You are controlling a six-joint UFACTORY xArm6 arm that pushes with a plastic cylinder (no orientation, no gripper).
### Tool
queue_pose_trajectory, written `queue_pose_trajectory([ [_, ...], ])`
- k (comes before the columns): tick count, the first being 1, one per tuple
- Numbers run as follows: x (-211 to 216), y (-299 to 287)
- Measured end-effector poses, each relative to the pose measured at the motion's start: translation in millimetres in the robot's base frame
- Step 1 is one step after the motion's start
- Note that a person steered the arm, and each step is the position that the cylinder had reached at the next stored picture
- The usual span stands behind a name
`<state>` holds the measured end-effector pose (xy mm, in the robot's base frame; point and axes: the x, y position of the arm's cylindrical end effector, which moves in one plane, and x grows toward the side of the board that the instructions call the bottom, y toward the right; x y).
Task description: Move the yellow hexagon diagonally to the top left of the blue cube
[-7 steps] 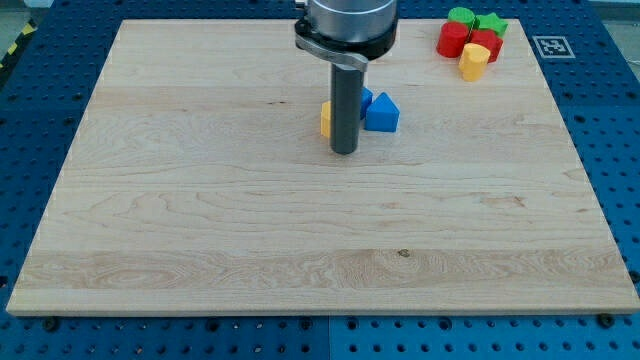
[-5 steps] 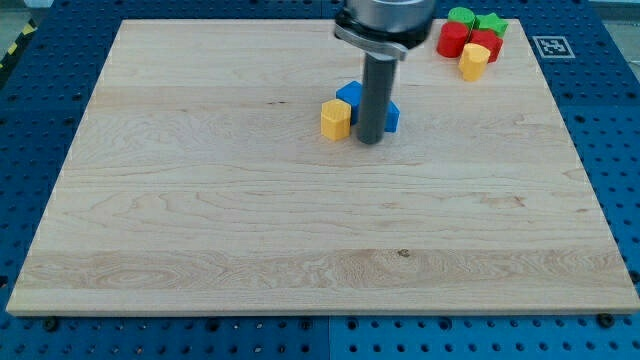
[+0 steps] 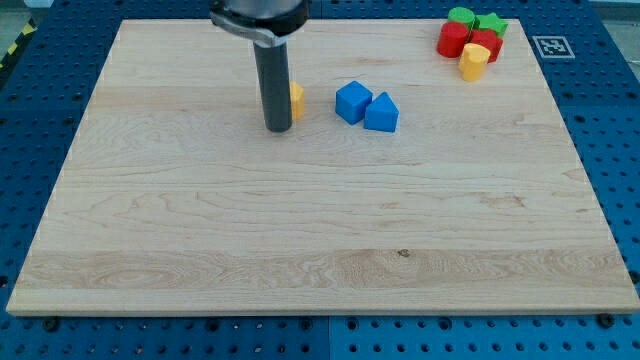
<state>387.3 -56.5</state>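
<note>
The yellow hexagon [image 3: 297, 99] lies left of the blue cube [image 3: 352, 102] and is mostly hidden behind my dark rod. My tip [image 3: 278, 128] rests on the board just left of and below the yellow hexagon, well left of the blue cube. A blue triangular block [image 3: 381, 113] touches the cube's lower right side.
At the view's top right corner of the wooden board [image 3: 200, 250] stands a cluster: a green cylinder [image 3: 461, 16], a green star [image 3: 491, 23], a red cylinder [image 3: 452, 39], a red block [image 3: 486, 45] and a yellow block [image 3: 473, 61].
My rod swung right past the blue blocks, then moved far left. The yellow hexagon now lies further to the view's left and slightly higher, apart from the blue cube.
</note>
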Motion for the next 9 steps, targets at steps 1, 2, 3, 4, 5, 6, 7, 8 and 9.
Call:
queue_pose_trajectory([
  [1, -13, 2],
  [2, -13, 3],
  [3, -20, 3],
  [4, -26, 3],
  [5, -26, 3],
  [6, -26, -2],
  [7, -30, 9],
  [8, -30, -14],
  [9, -31, -33],
])
